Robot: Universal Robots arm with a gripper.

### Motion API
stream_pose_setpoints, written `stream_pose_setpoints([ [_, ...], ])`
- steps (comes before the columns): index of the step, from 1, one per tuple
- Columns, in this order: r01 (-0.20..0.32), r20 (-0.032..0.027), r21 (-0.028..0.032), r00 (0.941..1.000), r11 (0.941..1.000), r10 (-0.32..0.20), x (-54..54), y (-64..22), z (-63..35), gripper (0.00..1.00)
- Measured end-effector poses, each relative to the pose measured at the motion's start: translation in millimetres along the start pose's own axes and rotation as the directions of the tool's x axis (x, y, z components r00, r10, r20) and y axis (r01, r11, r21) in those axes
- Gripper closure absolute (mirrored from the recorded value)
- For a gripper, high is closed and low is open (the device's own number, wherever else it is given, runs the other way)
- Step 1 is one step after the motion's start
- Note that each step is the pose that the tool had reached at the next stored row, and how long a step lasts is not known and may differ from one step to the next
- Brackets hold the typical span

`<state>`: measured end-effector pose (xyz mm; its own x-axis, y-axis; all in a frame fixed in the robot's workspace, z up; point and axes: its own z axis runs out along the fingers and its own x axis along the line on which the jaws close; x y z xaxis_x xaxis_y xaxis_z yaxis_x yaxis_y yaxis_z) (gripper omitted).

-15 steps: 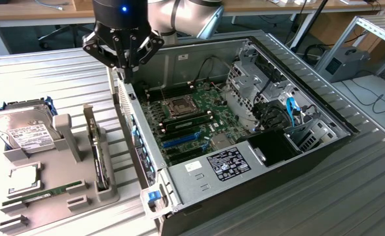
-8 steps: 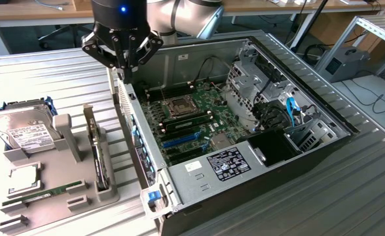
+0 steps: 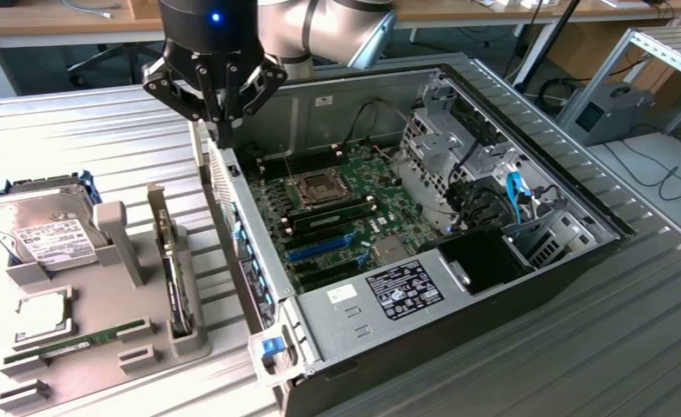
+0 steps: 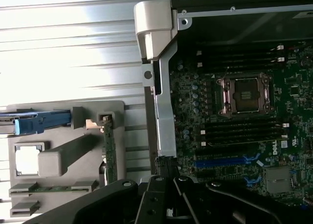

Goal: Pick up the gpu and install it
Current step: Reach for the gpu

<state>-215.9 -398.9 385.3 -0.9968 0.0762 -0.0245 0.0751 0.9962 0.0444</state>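
Overall light: bright and even in the exterior view, diffuse, from overhead, no hard shadows.
Table [image 3: 86, 148]: pale sheen on the ribbed metal at the exterior view's left; in the wrist view it burns out to white glare.
Computer case [image 3: 317, 104]: inside shaded by its own walls; the motherboard [image 4: 293, 94] is dim in the wrist view.
Gripper [image 3: 219, 130]: a dark, underexposed mass, with a blue lamp [image 3: 214, 16] glowing above it.
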Motion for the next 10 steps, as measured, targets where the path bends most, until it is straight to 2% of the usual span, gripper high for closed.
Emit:
stream_pose_setpoints([
  [10,0.0,-0.0001,0.0001,1.0,1.0,0.0,2.0,-0.2,0.5,0.89],
])
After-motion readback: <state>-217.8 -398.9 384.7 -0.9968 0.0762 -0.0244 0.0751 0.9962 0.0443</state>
